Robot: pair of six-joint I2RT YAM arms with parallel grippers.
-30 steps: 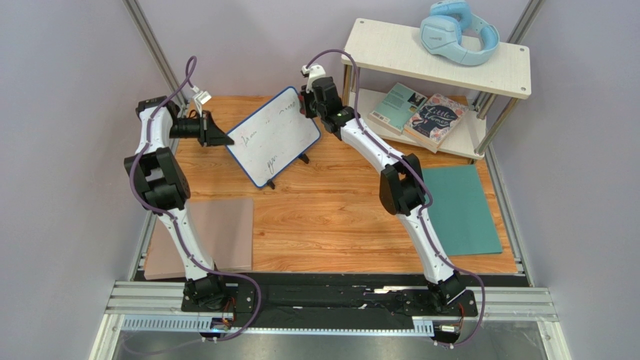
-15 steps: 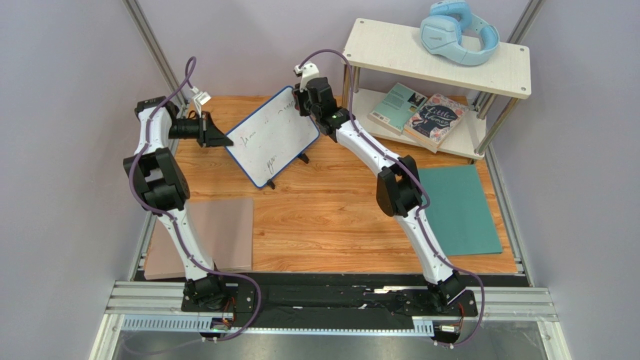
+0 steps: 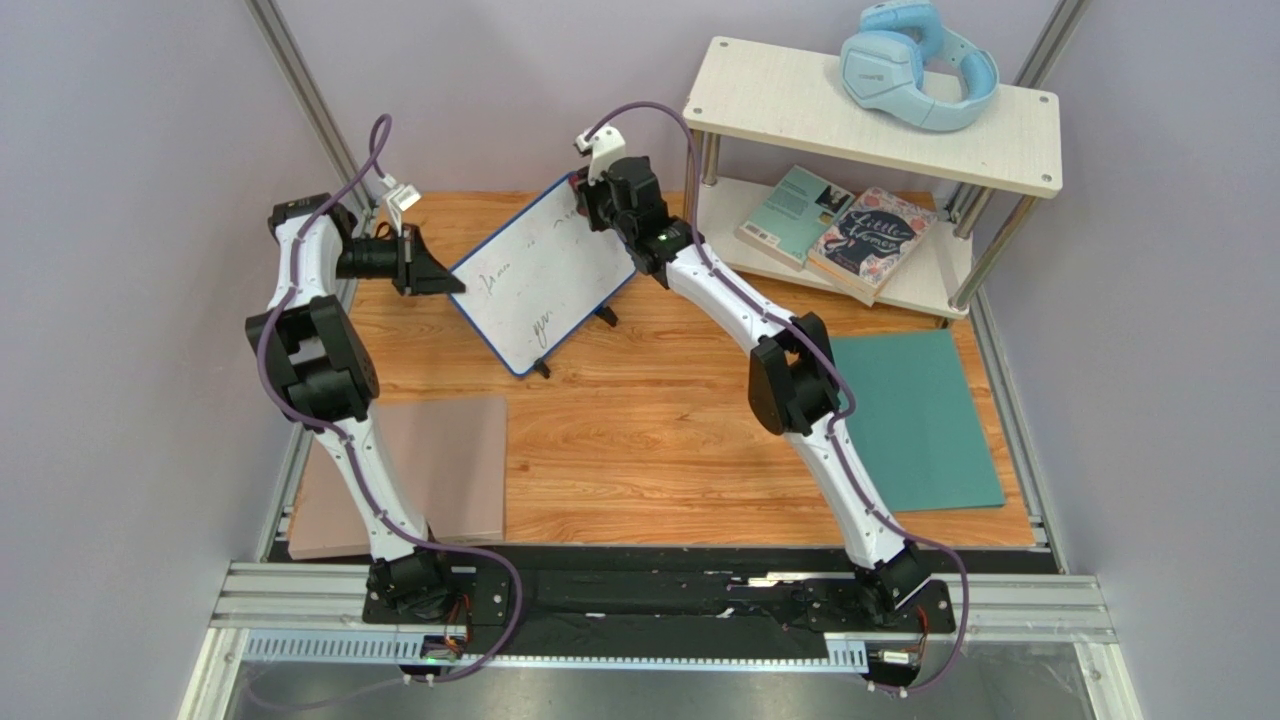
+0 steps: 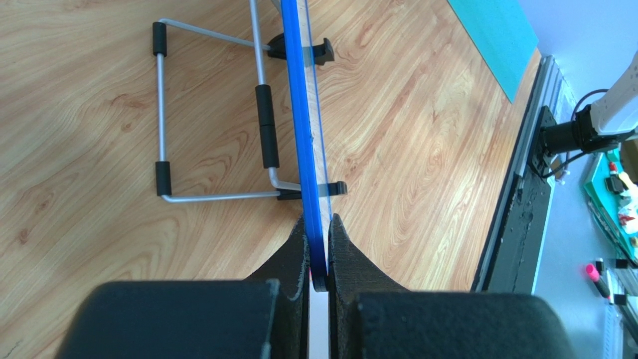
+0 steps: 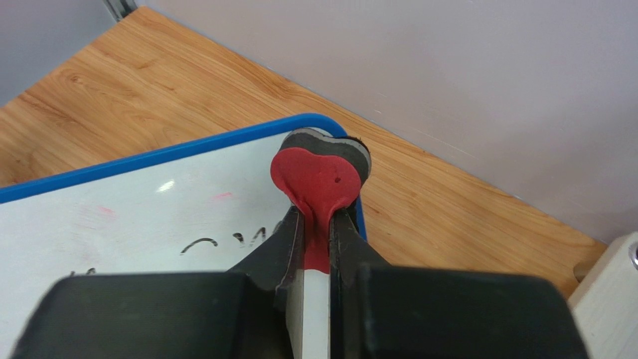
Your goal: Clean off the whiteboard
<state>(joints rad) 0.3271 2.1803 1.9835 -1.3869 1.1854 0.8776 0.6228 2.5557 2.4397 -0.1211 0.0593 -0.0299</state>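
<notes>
- The black base rail (image 3: 661, 593) with both arm mounts lies closest to me, well short of the whiteboard (image 3: 544, 278).
- A pinkish-brown mat (image 3: 451, 465) lies flat on the near-left side of the whiteboard, and a teal mat (image 3: 924, 420) lies flat well off to its right.
- The wooden tabletop (image 3: 661, 435) runs bare and pale-grained between the mats, up to the whiteboard's black feet (image 3: 609, 317).
- The whiteboard stands tilted back, toward the far left of the tabletop, turned at an angle, with black handwriting (image 3: 526, 255) across its glossy face.
- A wire stand (image 4: 210, 112) props the whiteboard from behind.
- The left gripper (image 4: 317, 224) is clamped on the whiteboard's blue-framed left edge, one finger on each face.
- The right gripper (image 5: 316, 217) is pinched tight on a red eraser (image 5: 320, 168), which sits at the whiteboard's far right corner with its dark felt side toward the board.
- A pale two-tier shelf (image 3: 812, 113) stands to the right of the whiteboard and beyond it.
- Two books (image 3: 842, 228) lie on the shelf's lower board, and blue headphones (image 3: 917, 63) rest on top.
- Lavender walls (image 3: 496, 75) close in behind the whiteboard, with a metal frame post (image 3: 308, 98) rising beyond the whiteboard's left side.
</notes>
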